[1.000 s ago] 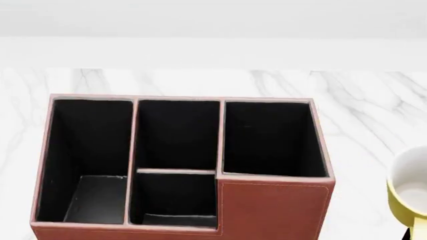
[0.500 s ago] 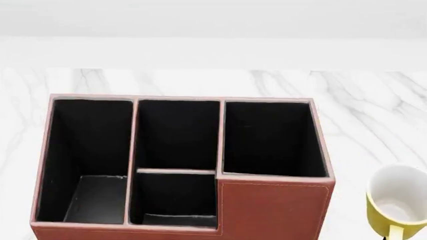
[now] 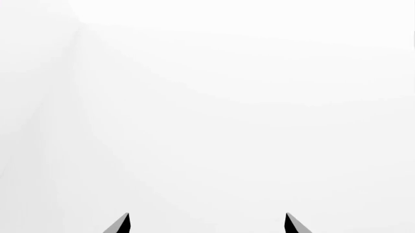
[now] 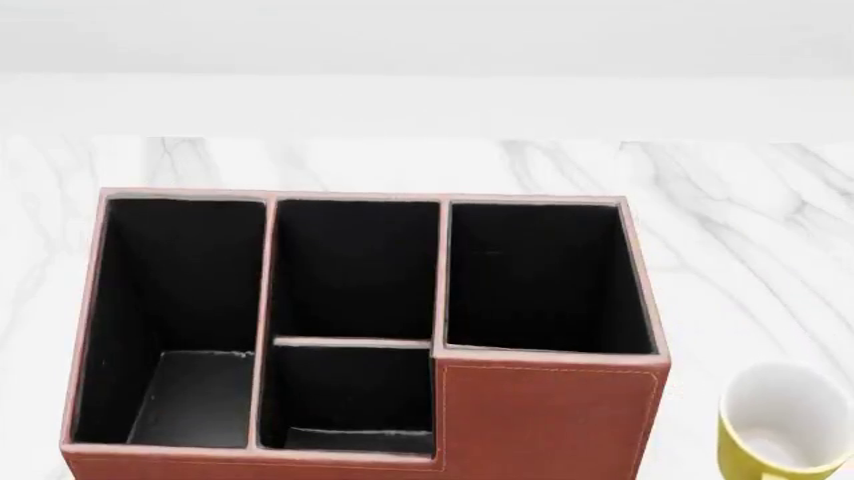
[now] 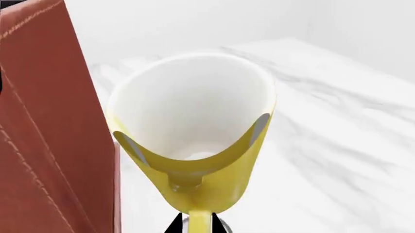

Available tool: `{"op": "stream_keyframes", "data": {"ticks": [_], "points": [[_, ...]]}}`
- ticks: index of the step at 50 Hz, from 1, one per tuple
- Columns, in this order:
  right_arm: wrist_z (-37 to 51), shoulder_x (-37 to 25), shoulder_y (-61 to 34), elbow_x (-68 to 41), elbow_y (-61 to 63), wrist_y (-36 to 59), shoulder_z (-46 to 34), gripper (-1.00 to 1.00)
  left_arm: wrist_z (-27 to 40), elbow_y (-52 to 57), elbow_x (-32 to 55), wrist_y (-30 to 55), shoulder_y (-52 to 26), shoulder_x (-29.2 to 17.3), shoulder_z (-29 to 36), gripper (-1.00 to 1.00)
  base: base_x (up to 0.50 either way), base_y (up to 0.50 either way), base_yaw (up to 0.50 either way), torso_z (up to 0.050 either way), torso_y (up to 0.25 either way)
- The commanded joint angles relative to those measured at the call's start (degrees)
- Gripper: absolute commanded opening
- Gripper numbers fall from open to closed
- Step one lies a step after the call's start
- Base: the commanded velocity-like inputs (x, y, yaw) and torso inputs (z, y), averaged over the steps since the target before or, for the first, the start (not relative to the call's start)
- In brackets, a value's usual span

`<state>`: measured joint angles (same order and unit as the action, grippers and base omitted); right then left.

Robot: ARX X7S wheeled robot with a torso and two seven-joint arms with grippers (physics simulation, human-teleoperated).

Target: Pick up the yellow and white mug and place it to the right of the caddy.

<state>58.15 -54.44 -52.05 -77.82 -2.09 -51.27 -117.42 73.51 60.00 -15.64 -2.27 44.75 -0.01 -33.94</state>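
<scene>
The yellow and white mug (image 4: 785, 424) shows at the lower right of the head view, just right of the caddy (image 4: 547, 420), a reddish-brown organiser with black-lined compartments. In the right wrist view the mug (image 5: 194, 141) fills the middle, with the caddy's stitched wall (image 5: 45, 131) close beside it. My right gripper (image 5: 199, 224) is shut on the mug's yellow handle (image 5: 199, 221), one dark fingertip on each side. Whether the mug rests on the marble I cannot tell. My left gripper (image 3: 207, 224) is open and empty, facing blank white. Neither gripper shows in the head view.
The marble table (image 4: 747, 220) stretches behind and to the right of the caddy, with a white wall beyond its far edge. In the right wrist view marble (image 5: 337, 136) lies beyond and beside the mug.
The mug has moved left towards the caddy and lower in the head view, coming more fully into the frame. The caddy has not moved.
</scene>
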Motion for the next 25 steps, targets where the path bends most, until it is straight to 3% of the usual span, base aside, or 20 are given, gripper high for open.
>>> {"op": "stream_keyframes", "data": {"ticks": [1,25], "points": [[-1.8,1.2,1.2,-0.9,-1.9,0.1,1.5,-1.00,-0.2,0.0,-0.2,0.1,-0.2,0.0,0.2,1.00,0.00,0.00,0.00,0.000,0.000],[-3.3,2.0,3.0,-1.8,-3.2,0.8,3.2,-1.00,-0.5,0.0,-0.3,0.1,-0.2,0.0,0.4,1.00,0.00,0.00,0.00,0.001,0.001]]}}
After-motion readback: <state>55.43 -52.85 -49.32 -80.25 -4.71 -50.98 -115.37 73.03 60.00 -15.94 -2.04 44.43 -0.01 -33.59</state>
